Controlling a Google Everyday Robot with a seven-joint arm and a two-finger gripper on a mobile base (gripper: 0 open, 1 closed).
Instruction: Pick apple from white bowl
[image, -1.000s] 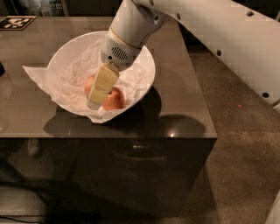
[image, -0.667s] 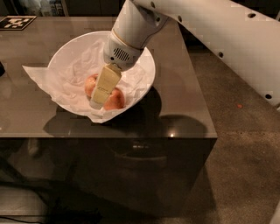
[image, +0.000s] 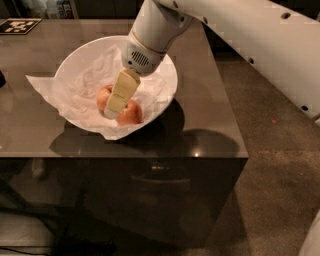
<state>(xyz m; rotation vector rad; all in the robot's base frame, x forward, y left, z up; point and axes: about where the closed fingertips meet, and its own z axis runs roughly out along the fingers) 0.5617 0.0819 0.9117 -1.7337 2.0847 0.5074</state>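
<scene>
Step in hand: reach-in for the grasp; apple not yet lifted.

- Glossy dark-brown square table (image: 210, 115): hard, reflective top.
- White smooth-shelled robot arm (image: 260, 35): angles down from upper right.
- Wide shallow round white bowl (image: 167, 75): smooth sloping sides, left-centre of the table.
- Crumpled white paper (image: 42, 85): soft, creased lining; corners spill over the rim.
- Cream-coloured gripper (image: 112, 112): down inside the bowl, tip between two fruits. Clenched or released: cannot tell.
- Small round red-orange apple (image: 103, 96): on the paper, just left of the gripper.
- Redder round apple (image: 132, 114): just right of it.

Next move, as I judge it: take the left apple alone and lift straight up without dragging the paper.
</scene>
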